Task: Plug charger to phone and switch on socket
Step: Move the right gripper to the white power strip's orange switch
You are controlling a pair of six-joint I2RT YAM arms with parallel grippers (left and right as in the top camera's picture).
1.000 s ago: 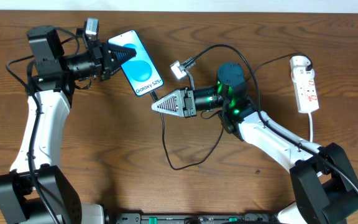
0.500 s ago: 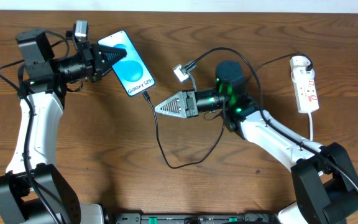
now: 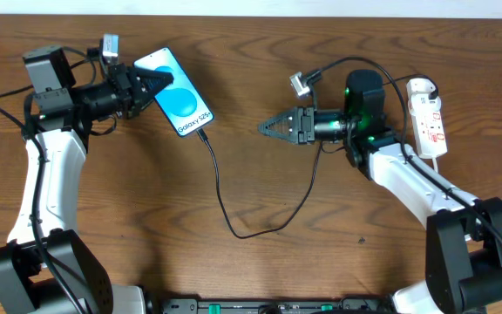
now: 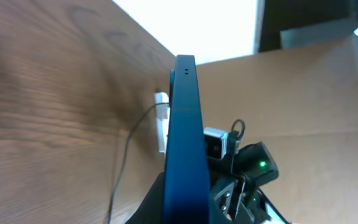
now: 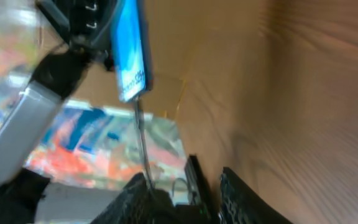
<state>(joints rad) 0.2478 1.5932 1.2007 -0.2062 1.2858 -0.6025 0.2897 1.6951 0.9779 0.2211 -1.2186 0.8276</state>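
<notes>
Phone [image 3: 174, 92] handling: slim, rigid and glass-faced, so probably slippery and easy to scratch. Best pinched across the flat faces near one end. Left tool [image 3: 159, 81] is clenched on its top end, screen up, left of the bench's middle. Cannot tell whether the lower end rests on the wood.

Charger [image 3: 220, 196]: thin, light, limp cable that will drag and loop rather than push. Take it at the stiff connector, not mid-run. The connector tip meets the phone's bottom edge and looks seated. The cable loops toward the near edge, then runs up under the right arm.

Right tool [image 3: 268, 129] hovers mid-bench, well apart from the phone and pointing at it. Its fingers [image 5: 142, 199] are partly spread, empty, touching nothing.

Socket [image 3: 429, 122] lies far right beside that arm. Its switches are small, so a narrow fingertip press seems apt. Switch state too small to read.
</notes>
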